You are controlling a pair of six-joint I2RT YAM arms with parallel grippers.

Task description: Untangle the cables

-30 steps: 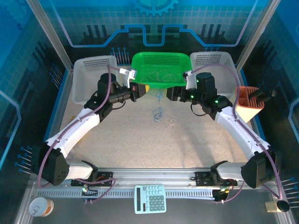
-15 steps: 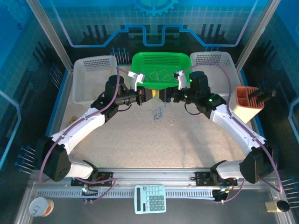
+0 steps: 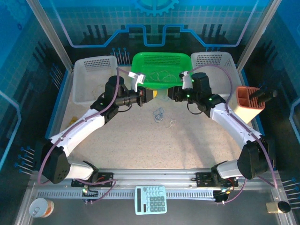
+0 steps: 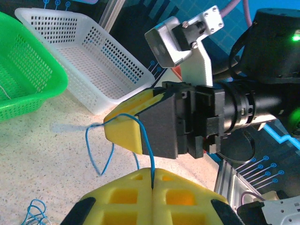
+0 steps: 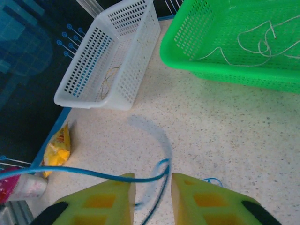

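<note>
A thin blue cable rises from the seam of my left gripper, which is shut on it. The cable runs over a yellow fingertip of the right gripper and loops down toward the table. In the right wrist view the same blue cable passes through the gap of my right gripper, whose jaws stand a little apart. From above, the left gripper and right gripper almost meet in front of the green basket. A small tangle of cables lies on the table below them, with a pale loop beside it.
Whitish cords lie in the green basket. White baskets flank it. An orange holder stands at the right. A yellow packet lies by the left edge. A calculator and a cup sit on the front rail.
Both grippers stayed close together in front of the green basket. The right gripper's jaws have narrowed around the blue cable. The left stayed shut.
</note>
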